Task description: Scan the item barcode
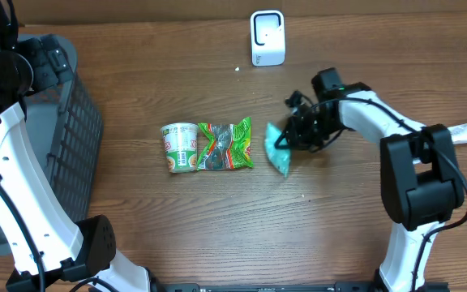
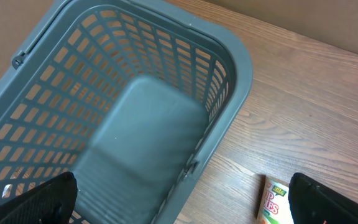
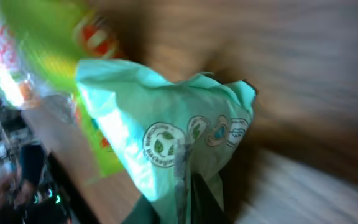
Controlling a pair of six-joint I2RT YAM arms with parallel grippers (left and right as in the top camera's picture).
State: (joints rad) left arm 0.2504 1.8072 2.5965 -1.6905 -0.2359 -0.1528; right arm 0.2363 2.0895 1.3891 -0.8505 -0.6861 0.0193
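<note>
Crumpled teal packet is apart from white scanner.

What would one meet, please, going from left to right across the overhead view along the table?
grey basket → noodle cup → green snack bag → teal pouch

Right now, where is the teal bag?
In the overhead view the teal bag is right of centre, pinched by the right gripper, just right of the green snack packet.

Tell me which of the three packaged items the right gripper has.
The mint-green pouch, pinched by the right gripper; the noodle cup and green snack bag lie together, untouched.
</note>
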